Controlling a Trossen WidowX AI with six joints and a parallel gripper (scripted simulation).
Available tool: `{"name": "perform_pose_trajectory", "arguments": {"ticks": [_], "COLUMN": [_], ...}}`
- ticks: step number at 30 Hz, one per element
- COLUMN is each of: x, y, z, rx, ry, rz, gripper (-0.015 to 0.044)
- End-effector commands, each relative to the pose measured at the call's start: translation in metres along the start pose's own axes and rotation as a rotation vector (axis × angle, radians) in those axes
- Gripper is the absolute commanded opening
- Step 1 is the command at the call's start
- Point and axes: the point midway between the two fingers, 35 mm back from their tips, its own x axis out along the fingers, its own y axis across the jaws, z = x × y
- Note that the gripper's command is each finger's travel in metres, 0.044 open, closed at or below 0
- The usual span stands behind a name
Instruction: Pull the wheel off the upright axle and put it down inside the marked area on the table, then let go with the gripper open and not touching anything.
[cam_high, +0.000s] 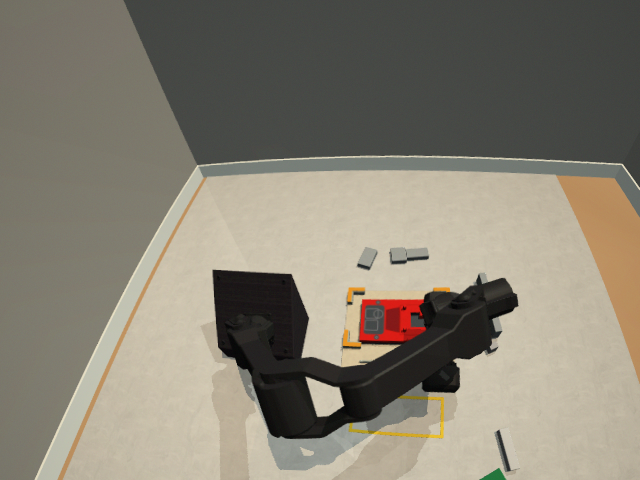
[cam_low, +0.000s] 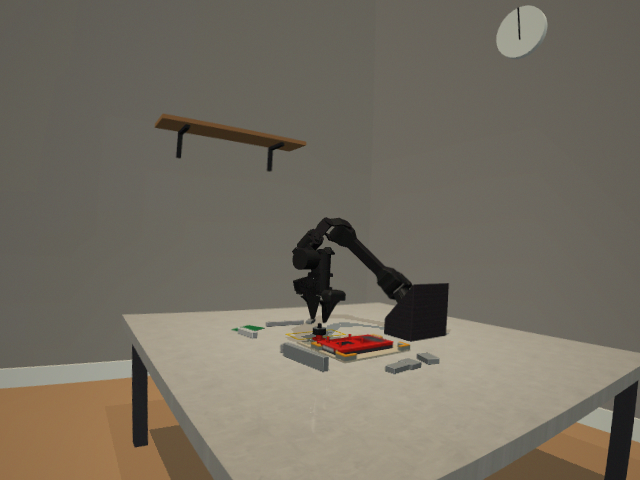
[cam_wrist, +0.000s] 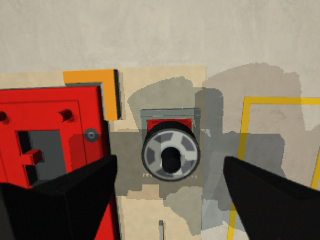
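The wheel (cam_low: 318, 331) (cam_wrist: 154, 153) is a round black and light grey piece on the upright black axle (cam_wrist: 171, 161), above a small red and grey base at the board's corner. My gripper (cam_low: 318, 320) (cam_wrist: 170, 163) is open and points down just above it. In the wrist view the wheel appears between the spread fingers, with a gap on each side. In the top view the arm hides the wheel and fingertips. The marked area is a yellow outline (cam_high: 443, 418) (cam_wrist: 280, 101) on the table beside the board.
A red part (cam_high: 395, 338) (cam_wrist: 40, 95) lies on the beige board (cam_high: 351, 356) (cam_wrist: 160, 75), between orange corner brackets (cam_high: 352, 343) (cam_wrist: 111, 95). Grey blocks (cam_high: 367, 257) (cam_low: 427, 358) and a long grey bar (cam_low: 305, 357) lie around the board. A light bar (cam_high: 506, 449) lies near a green piece (cam_high: 493, 475) (cam_low: 253, 327).
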Motion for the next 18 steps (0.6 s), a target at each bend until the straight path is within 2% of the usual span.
{"name": "perform_pose_trajectory", "arguments": {"ticks": [1, 7, 10, 18], "x": [0.022, 0.034, 0.030, 0.030], "y": [-0.001, -0.001, -0.001, -0.001], "z": [-0.004, -0.006, -0.005, -0.005], "rx": [-0.007, -0.007, -0.001, -0.001], "ry": [0.009, 0.009, 0.012, 0.012], "rz": [-0.009, -0.011, -0.005, -0.005], "gripper": [0.0300, 0.0300, 0.0221, 0.0168]}}
